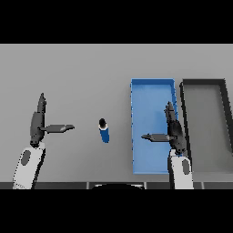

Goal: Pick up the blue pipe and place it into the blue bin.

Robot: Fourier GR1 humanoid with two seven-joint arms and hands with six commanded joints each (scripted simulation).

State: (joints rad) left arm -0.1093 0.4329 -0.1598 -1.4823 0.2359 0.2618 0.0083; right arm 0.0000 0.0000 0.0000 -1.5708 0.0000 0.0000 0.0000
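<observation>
Over blue bin (145,98): right robot hand (173,129), fingers straight, thumb out.

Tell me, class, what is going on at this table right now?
A robot faces a grey table with both hands open and holding nothing. The blue pipe stands on the table between them, untouched. The left hand is to the pipe's left, its thumb pointing toward it. The right hand hangs over the blue bin, which lies right of the pipe, with a dark grey bin beside it. Nothing is in the blue bin yet.
</observation>
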